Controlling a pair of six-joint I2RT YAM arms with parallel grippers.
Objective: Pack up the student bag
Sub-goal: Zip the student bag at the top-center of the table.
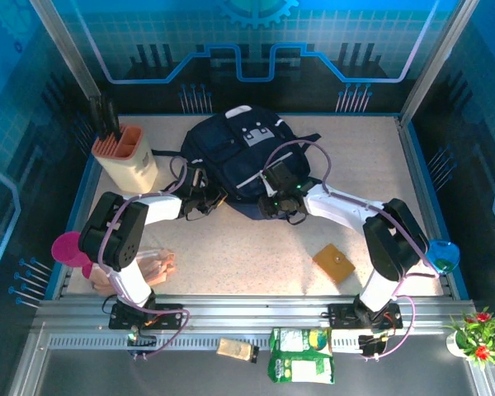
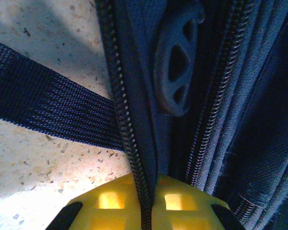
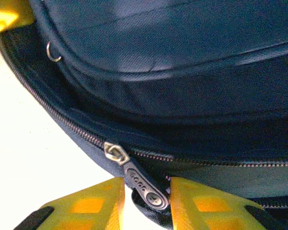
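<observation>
At upper left of the overhead frame, a cream holder (image 1: 124,161) with an orange top and dark handles. Just right of it, at upper centre on the speckled table (image 1: 231,256), the student bag (image 1: 231,153): lying patch side up, dark navy fabric, thin white piping, a grey-white patch (image 1: 258,136) with small dark marks, black straps at both sides. Against its lower left edge, the left gripper (image 1: 200,200), pressed together on the bag's zippered seam. In the left wrist view, yellow fingers (image 2: 182,203) at bottom centre clamped on the zip tape, a woven navy strap (image 2: 43,108) crossing from the left, an oval dark plastic piece (image 2: 176,67) at upper centre. Against the bag's lower right edge, the right gripper (image 1: 274,204). In the right wrist view, its fingers a little apart at bottom centre with the metal zipper pull (image 3: 143,184) between them; cannot tell whether squeezing it or only flanking it. Small metal ring (image 3: 53,51) at upper left there. Raised lettering on the pull, too blurred to read. Further right in the overhead frame, a brown square (image 1: 334,262), well apart from the bag. At bottom centre, green packets (image 1: 301,355), print too small to read.
</observation>
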